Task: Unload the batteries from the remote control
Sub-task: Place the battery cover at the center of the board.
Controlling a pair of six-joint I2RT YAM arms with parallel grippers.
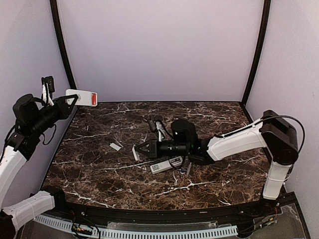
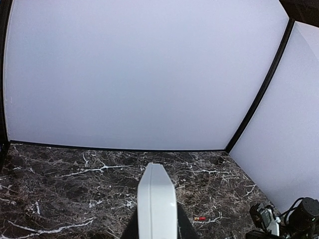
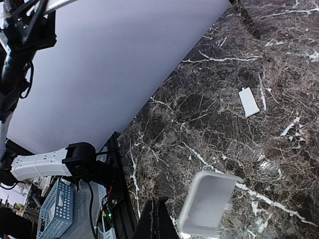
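- While the left arm stands raised past the counter's left edge, the left gripper is clamped on one end of a white remote and holds it in the air, well above the marble top.
- Far end of that remote shows a red patch in the overhead view; it looks like cells seated in the body, though it is too small to be sure.
- Left wrist view: the remote runs straight out from the camera, its smooth white side up, with dark fingers hugging both flanks.
- One red battery lies loose on the counter, out beyond the held remote toward the right arm.
- Right arm reaches low across the middle of the counter. The right gripper has its jaws pressed together with nothing between them; its wrist view shows the fingertips meeting in a single dark wedge.
- A small white cover, hollow side showing, sits just beside those fingertips. Cannot tell whether it touches them.
- A second flat white cover lies on the marble farther to the left, apart from the first.
- A second remote lies flat on the counter beside the right arm's wrist.
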